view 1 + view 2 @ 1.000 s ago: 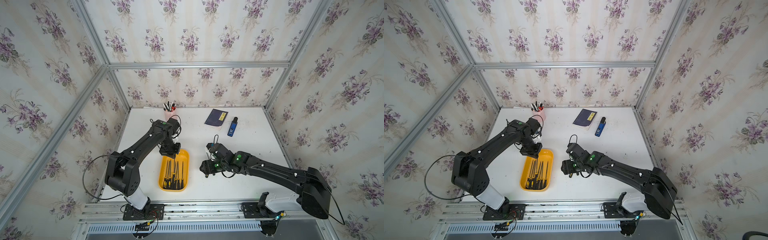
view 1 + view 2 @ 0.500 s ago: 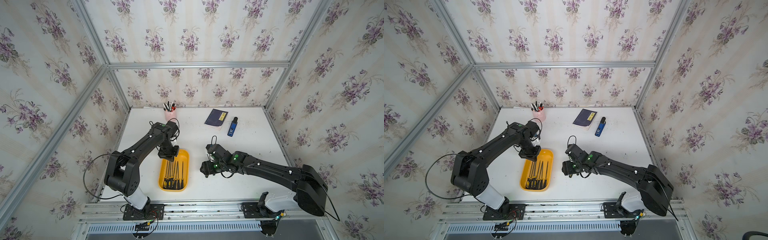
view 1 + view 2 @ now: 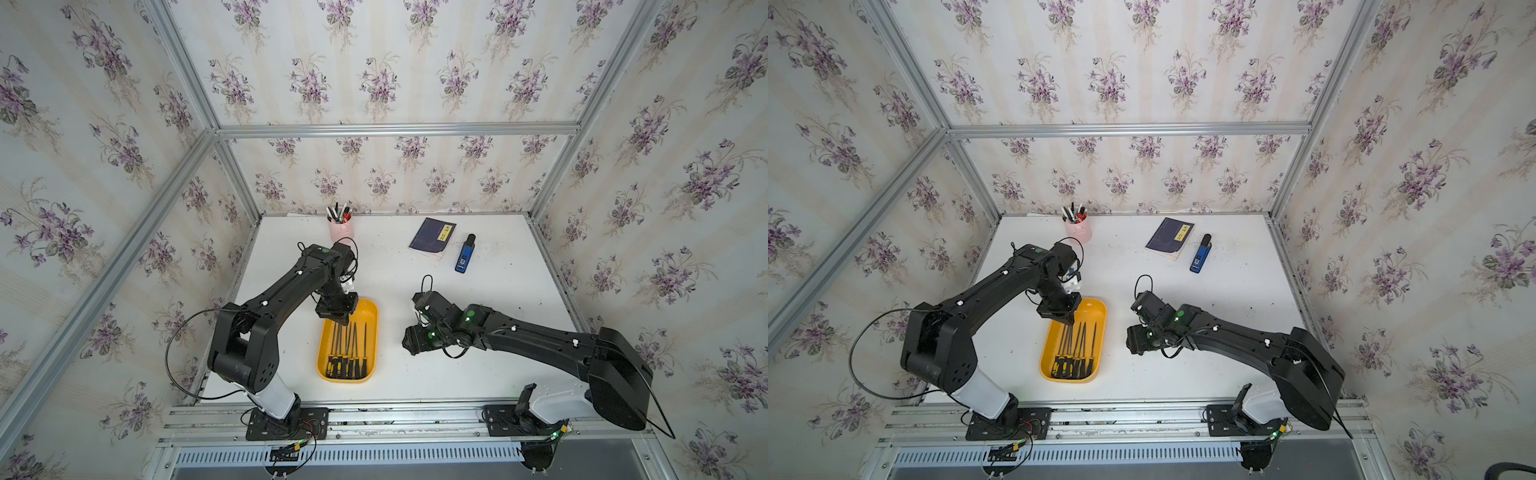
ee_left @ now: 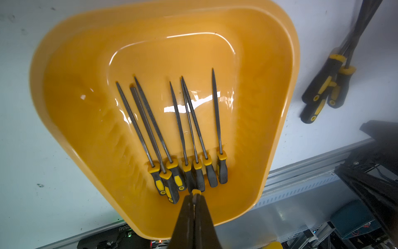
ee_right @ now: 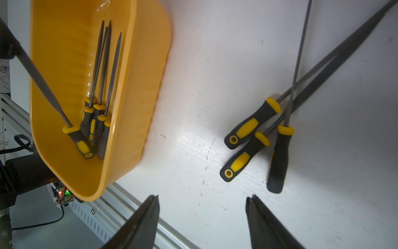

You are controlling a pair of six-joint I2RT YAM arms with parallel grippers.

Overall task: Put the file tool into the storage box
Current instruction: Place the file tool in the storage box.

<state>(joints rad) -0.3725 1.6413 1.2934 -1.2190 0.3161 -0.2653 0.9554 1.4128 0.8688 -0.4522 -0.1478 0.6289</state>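
- The file hangs blade-up from the clenched left tool, its handle low inside the storage box among the stored files
- Best laid flat alongside them before the grip lets go
- The right tool gapes empty over three loose files on the counter

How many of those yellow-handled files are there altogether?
11. Seven files lie in the storage box; a held file hangs in the shut left jaws over it; three loose files lie crossed on the table beside it. Overlaps may hide others.
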